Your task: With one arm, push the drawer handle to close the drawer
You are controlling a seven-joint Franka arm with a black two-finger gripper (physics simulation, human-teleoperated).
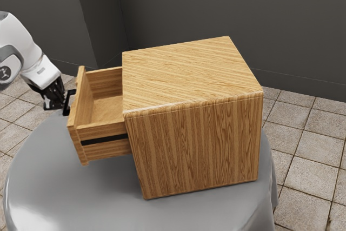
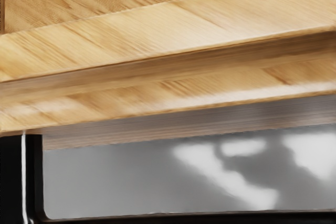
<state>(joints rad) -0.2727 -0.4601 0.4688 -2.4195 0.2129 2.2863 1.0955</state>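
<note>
Black handle [image 1: 66, 110] fronts the wooden drawer [image 1: 104, 132], which juts from its cabinet [image 1: 197, 144]. My gripper [image 1: 54, 101] is just beside the handle; released or clenched, I can't tell. My arm's [image 1: 20, 39] round emblem [image 1: 5, 73] is too small to read.

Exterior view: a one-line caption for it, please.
Gripper close to the black handle of an open wooden drawer, its cabinet on a grey table.

Open drawer [image 1: 102, 131], end effector [image 1: 55, 104] near handle [image 1: 66, 106]

A wooden cabinet [image 1: 197, 147] stands on a rounded, shiny grey table [image 1: 43, 182].
</note>
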